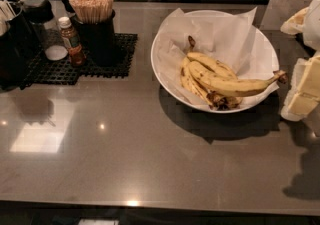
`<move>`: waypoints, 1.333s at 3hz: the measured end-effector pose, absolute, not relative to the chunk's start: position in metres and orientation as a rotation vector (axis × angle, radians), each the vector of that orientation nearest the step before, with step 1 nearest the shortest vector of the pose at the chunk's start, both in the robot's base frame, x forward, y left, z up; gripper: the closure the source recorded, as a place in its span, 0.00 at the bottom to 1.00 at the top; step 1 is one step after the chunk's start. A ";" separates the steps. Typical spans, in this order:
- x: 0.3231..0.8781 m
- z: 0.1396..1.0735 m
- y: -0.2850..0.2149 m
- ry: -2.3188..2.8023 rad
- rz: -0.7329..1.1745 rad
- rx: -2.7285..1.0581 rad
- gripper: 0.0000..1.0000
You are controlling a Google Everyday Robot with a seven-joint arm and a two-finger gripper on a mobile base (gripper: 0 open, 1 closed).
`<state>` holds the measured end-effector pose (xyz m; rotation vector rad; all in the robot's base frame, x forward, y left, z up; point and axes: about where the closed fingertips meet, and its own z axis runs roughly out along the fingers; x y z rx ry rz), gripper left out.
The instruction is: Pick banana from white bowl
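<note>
The claw (303, 85) hangs at the right edge of the view as pale cream blocks well above the countertop (125, 144). It is fully open, and nothing shows in its hold. Its dark shadow falls on the surface below it, toward the near edge.

Just beside the claw, on its left, sits the white bowl (156, 56), lined with creased white paper (225, 29). The banana (235, 87) lies in the side of the bowl closest to the claw, its brown stem tip reaching over the rim toward the claw but apart from it. Beyond it, farther from the claw, lies a bunch of shorter, more bruised bananas (200, 69).

The countertop is glossy grey-brown stone and mirrors a few ceiling lights. Well apart from the claw, past the bowl, a black grid mat (112, 64) carries a black cup of wooden sticks (92, 6) and a small brown bottle (72, 41). Behind the counter the room is dark.
</note>
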<state>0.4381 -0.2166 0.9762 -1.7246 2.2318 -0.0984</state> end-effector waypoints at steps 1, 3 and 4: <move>0.438 0.976 -0.217 2.232 -0.098 -1.725 0.00; 0.448 0.982 -0.204 2.170 -0.110 -1.743 0.00; 0.460 0.967 -0.208 2.229 -0.108 -1.735 0.00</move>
